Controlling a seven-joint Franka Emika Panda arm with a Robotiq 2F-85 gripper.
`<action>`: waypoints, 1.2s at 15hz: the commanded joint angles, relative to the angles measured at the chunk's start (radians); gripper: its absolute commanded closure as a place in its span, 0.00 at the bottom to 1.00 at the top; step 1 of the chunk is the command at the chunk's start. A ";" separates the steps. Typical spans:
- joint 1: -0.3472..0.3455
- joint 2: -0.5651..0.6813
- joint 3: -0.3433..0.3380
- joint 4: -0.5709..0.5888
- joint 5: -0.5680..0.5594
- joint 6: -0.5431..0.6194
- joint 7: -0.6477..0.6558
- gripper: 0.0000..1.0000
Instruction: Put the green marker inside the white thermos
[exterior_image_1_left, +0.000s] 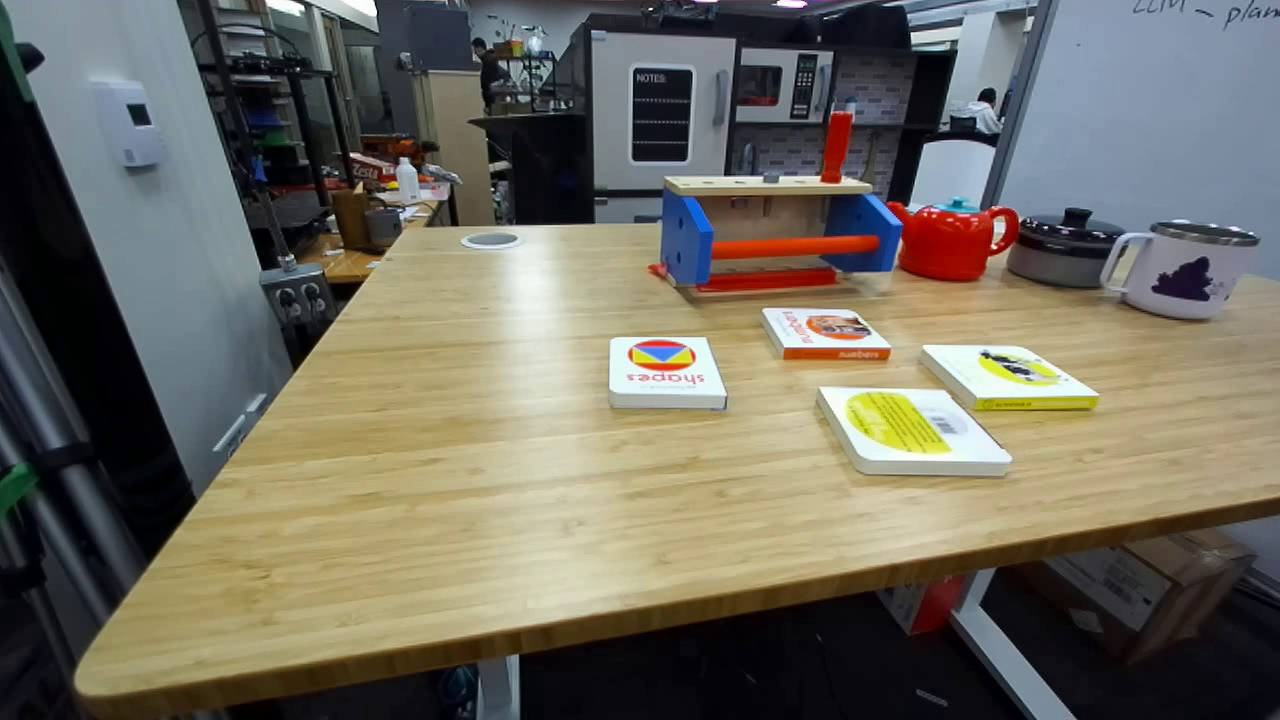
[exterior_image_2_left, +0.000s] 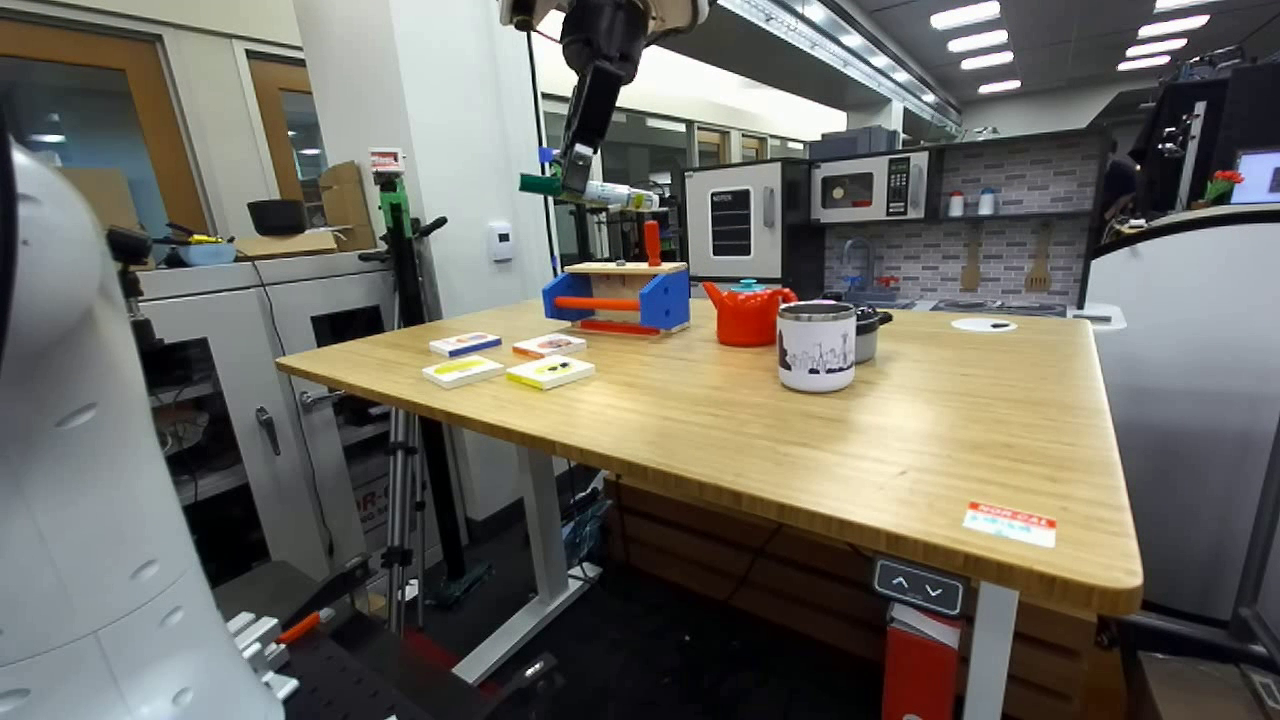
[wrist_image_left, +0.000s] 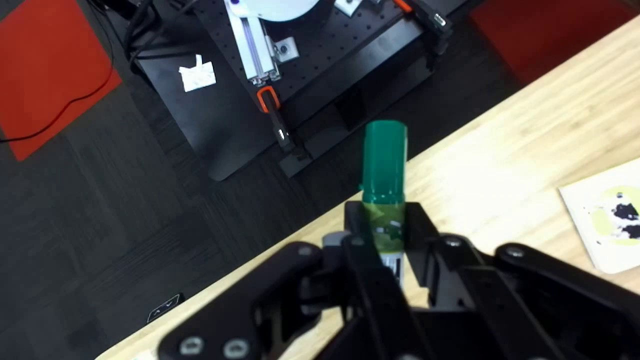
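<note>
Wrist view: the hand (wrist_image_left: 385, 222) is closed on the green marker (wrist_image_left: 384, 192), 2 fingers (wrist_image_left: 416, 225) pinching just behind its cap (wrist_image_left: 384, 157). In an exterior view, the marker is held well above the bench (exterior_image_2_left: 960, 420), nearly level and apart from the white thermos (exterior_image_2_left: 816, 360), which stands upright on the bench. Lowered at that angle, it would probably catch across the rim (exterior_image_2_left: 816, 310) instead of dropping in. A grip so near 1 end may also let it pivot on contact. In both exterior views the red teapot (exterior_image_2_left: 747, 320) and grey pot (exterior_image_1_left: 1060, 264) stand near the thermos, so a low approach could knock them.
</note>
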 joint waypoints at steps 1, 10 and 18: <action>-0.010 0.041 0.017 0.039 0.007 -0.095 -0.080 0.94; -0.011 0.085 0.024 0.085 -0.032 -0.138 -0.172 0.94; -0.005 0.123 0.034 0.163 -0.027 -0.179 -0.148 0.94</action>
